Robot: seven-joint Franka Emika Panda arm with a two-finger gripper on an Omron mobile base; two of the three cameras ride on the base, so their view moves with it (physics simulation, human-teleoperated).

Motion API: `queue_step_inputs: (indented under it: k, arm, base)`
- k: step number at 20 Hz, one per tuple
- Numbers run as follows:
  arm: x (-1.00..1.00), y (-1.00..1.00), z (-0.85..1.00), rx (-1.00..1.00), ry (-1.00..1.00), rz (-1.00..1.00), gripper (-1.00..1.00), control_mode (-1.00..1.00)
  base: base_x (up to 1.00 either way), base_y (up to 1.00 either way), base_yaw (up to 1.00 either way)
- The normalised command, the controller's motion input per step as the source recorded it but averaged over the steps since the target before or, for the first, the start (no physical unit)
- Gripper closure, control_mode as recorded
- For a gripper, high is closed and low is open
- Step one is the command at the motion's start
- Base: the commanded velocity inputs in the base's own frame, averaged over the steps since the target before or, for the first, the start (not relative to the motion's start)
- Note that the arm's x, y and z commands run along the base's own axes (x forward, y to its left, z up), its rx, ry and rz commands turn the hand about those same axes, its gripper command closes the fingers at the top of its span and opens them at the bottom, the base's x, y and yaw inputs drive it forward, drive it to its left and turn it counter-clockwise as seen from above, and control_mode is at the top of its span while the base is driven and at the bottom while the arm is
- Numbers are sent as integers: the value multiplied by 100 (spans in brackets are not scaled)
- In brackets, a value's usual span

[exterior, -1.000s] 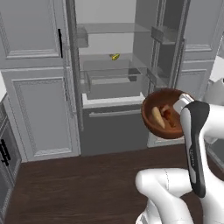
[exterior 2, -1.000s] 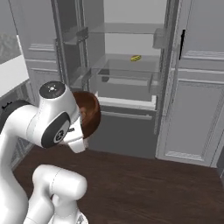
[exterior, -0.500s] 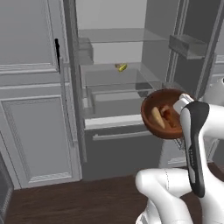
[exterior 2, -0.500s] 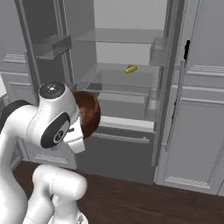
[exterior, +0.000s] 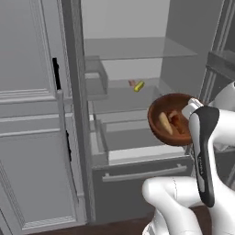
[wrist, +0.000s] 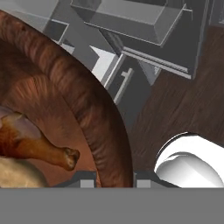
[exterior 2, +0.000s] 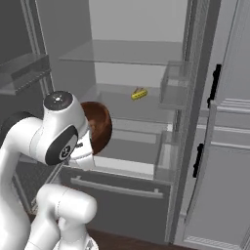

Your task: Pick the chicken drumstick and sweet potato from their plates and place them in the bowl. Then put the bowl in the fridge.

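Left base view: gripper (wrist: 114, 181) clamped on bowl (exterior: 161, 108) rim before open fridge (exterior: 137, 64), dark wood floor (wrist: 175, 100) below.

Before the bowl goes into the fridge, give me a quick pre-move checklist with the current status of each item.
1. Drumstick in bowl: ok.
2. Sweet potato in bowl: ok.
3. Fridge open, shelves reachable: ok.
4. Gripper astride the bowl rim: ok; how tight the grip is: cannot tell.
5. Landing space on the shelf beside the small yellow item: ok.
6. Bowl level: not ok, it is tilted in the left base view.
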Motion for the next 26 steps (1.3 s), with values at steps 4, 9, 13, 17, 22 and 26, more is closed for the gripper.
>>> queue_step_inputs:
  k: [4,9,13,17,22,26]
  arm:
    - [0,0,0,0,0,0,100,100]
    - [0,0,0,0,0,0,100,100]
    - [12,0,-2,0,0,0,100,-100]
    - [33,0,-21,2,0,1,100,-100]
    - [47,2,-47,16,-4,4,100,-100]
    - [96,23,-37,15,0,9,100,-100]
  base:
    - [99,0,0]
    - [86,0,0]
    - [58,0,0]
    - [0,0,0]
    - [0,0,0]
    - [0,0,0]
